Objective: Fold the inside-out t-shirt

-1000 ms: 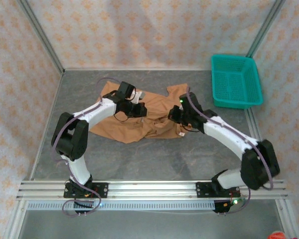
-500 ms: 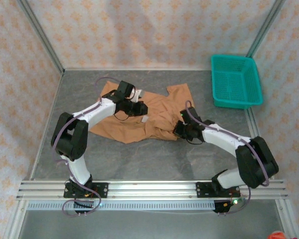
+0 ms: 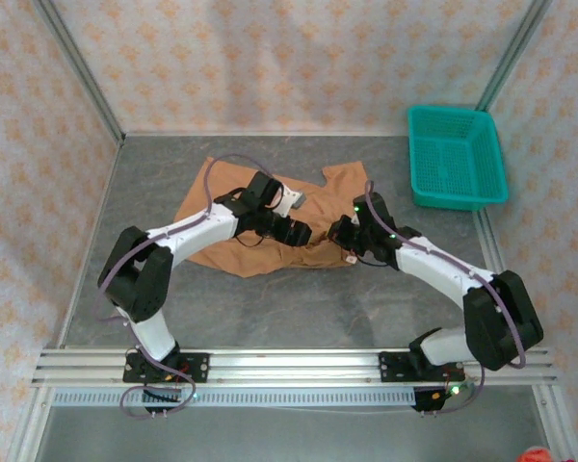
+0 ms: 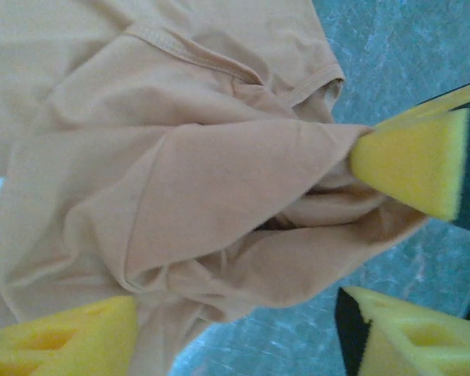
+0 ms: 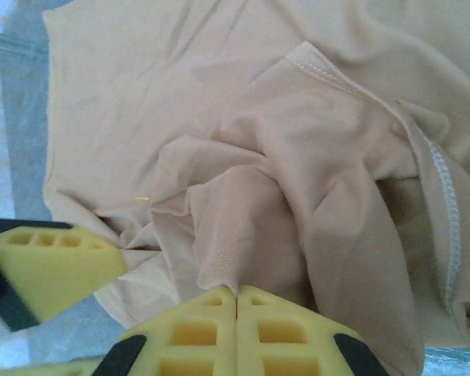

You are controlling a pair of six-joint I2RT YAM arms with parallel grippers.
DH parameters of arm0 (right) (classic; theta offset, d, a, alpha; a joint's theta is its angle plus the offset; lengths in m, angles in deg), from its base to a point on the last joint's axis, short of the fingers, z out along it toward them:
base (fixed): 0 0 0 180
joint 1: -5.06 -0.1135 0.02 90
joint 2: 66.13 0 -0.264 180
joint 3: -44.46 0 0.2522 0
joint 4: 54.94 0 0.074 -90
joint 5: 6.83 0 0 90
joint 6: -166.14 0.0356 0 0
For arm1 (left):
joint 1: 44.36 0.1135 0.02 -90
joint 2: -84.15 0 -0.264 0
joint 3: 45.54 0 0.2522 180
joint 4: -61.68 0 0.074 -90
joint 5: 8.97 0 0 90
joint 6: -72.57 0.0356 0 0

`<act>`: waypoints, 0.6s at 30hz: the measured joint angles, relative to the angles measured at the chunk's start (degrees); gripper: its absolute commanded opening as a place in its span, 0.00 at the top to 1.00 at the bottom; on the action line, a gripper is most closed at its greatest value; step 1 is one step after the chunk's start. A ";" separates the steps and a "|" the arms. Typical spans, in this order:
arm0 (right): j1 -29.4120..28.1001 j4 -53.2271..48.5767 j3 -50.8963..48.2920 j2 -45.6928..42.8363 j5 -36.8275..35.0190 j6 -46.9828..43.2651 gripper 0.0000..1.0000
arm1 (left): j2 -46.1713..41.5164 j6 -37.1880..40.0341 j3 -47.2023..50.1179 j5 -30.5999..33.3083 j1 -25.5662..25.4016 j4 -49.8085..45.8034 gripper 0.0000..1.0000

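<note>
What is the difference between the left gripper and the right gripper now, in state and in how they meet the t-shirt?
The left gripper has its fingers wide apart, open; the right gripper has its fingers pressed together. Cloth only lies between the left gripper's fingers, whereas the right gripper pinches a bunched fold of the t-shirt. Both have yellow foam fingers and sit close together over the shirt.

Teal mesh basket [image 3: 459, 162] sits at approx 2 o'clock on the grey table [image 3: 299, 308], near the far corner. Alu rail [image 3: 289, 366] runs across at 6 o'clock. Pale patterned walls [image 3: 299, 58] close off the 9, 12 & 3 o'clock sides.
</note>
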 measured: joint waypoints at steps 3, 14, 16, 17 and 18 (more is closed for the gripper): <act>0.20 0.04 0.00 -0.04 0.46 0.02 1.00 | 1.64 1.70 -0.07 0.74 0.07 0.96 0.22; 0.24 0.15 0.02 -0.04 1.97 0.37 1.00 | 11.26 3.89 -4.55 3.67 -0.70 1.99 0.72; 0.24 0.13 0.02 -0.07 1.95 0.35 1.00 | 12.63 3.69 -6.40 3.89 -0.70 1.64 0.99; 0.24 0.04 0.02 -0.11 1.92 0.15 1.00 | 13.29 3.74 -7.72 3.98 -0.70 1.27 1.00; 0.24 -0.09 0.00 -0.17 1.90 -0.09 1.00 | 13.51 4.17 -8.57 4.11 -0.70 0.94 1.00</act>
